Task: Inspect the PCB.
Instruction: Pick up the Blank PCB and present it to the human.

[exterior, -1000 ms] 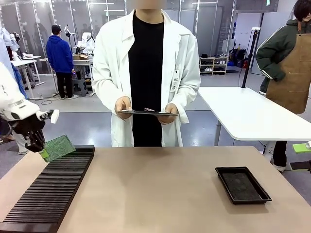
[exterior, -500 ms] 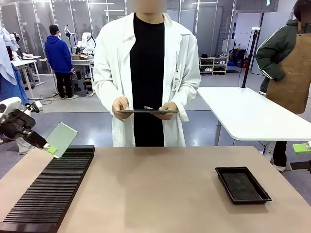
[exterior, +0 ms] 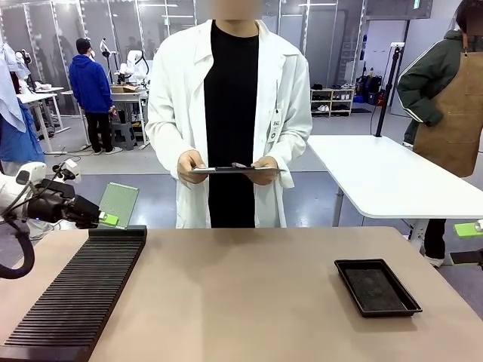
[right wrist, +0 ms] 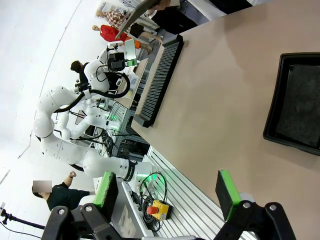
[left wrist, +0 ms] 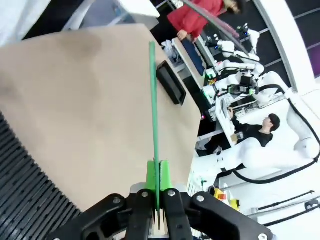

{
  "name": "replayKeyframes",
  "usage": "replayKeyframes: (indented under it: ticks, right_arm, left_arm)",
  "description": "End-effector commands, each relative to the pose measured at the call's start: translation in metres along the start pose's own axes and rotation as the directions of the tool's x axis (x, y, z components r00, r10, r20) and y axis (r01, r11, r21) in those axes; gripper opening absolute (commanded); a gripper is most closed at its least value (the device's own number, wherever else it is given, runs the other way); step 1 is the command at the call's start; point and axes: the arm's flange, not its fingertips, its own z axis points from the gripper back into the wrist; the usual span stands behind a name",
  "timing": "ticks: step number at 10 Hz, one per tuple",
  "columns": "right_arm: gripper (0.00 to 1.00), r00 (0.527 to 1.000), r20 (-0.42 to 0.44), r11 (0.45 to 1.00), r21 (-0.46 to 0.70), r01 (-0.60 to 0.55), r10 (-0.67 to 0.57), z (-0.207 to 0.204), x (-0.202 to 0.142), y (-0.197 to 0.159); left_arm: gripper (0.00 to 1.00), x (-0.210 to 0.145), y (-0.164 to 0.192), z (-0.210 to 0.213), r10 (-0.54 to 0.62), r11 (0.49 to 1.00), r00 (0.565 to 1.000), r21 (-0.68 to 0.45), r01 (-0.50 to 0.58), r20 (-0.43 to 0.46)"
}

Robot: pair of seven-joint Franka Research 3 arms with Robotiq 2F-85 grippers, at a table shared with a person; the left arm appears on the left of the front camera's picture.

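Right gripper: jaws spread wide, empty, off the right table edge. On the table, a slotted rack lies at left and a black tray at right. Left gripper clamps the PCB near a lower corner, upright, just beyond the rack's far end. Beyond it, a person holds a clipboard. Judgement: pickup is done; inspection and set-down remain. The coat badge is illegible.

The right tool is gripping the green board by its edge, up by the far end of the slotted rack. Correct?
No, the left tool grips the green board by its edge, up by the far end of the slotted rack, as the front view shows. The right tool is open and empty.
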Motion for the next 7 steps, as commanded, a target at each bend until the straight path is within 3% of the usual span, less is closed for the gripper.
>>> replayKeyframes:
  ticks: [1, 3, 4, 5, 6, 7]
  right_arm:
    - [1.00, 1.000, 0.001, 1.000, 0.007, -0.021, 0.021, 0.002, 0.001, 0.000]
    - [1.00, 1.000, 0.001, 1.000, 0.007, -0.021, 0.021, 0.002, 0.001, 0.000]
    - [1.00, 1.000, 0.001, 1.000, 0.007, -0.021, 0.021, 0.002, 0.001, 0.000]
    - [1.00, 1.000, 0.001, 1.000, 0.007, -0.021, 0.021, 0.002, 0.001, 0.000]
    - [1.00, 1.000, 0.001, 1.000, 0.007, -0.021, 0.021, 0.002, 0.001, 0.000]
    - [1.00, 1.000, 0.001, 1.000, 0.007, -0.021, 0.021, 0.002, 0.001, 0.000]
  left_arm:
    - [0.00, -0.003, -0.001, 0.011, 0.015, 1.000, 0.999, 0.021, -0.014, -0.035]
    - [0.03, -0.003, 0.002, 0.005, 0.003, 1.000, 1.000, 0.012, -0.003, -0.013]
    - [0.03, 0.007, 0.014, 0.002, 0.144, 0.988, 0.987, 0.045, -0.148, 0.076]
    - [0.03, 0.014, 0.017, -0.014, 0.249, 0.968, 0.966, -0.031, -0.248, 0.064]
    - [0.03, 0.018, 0.019, -0.029, 0.307, 0.951, 0.951, -0.043, -0.305, 0.042]
    - [0.03, 0.024, 0.018, -0.041, 0.348, 0.931, 0.937, -0.125, -0.343, 0.022]
